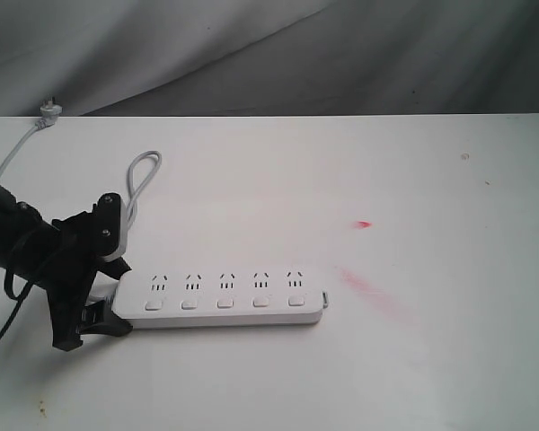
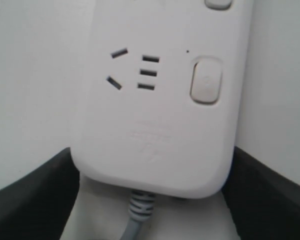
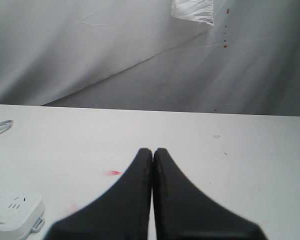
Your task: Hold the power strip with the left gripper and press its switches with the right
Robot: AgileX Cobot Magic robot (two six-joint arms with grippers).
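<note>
Power strip [image 1: 220, 296] lay flat in the lower centre of the exterior frame, its cord end clamped by my left gripper [image 1: 108, 274] to steady it, while my right gripper [image 3: 152, 152], pinched closed and empty as a pressing tip, hung apart from the switches [image 1: 225, 303].

We lose the power strip [image 2: 155, 125] at the left wrist view's upper edge, which also slices through a second switch [image 2: 218, 4]. In the exterior view the left gripper [image 1: 115, 274] hides where the cord [image 1: 142, 175] joins the strip, and its arm runs off-frame. The right wrist view shows us only one soft-focus corner of the strip.
</note>
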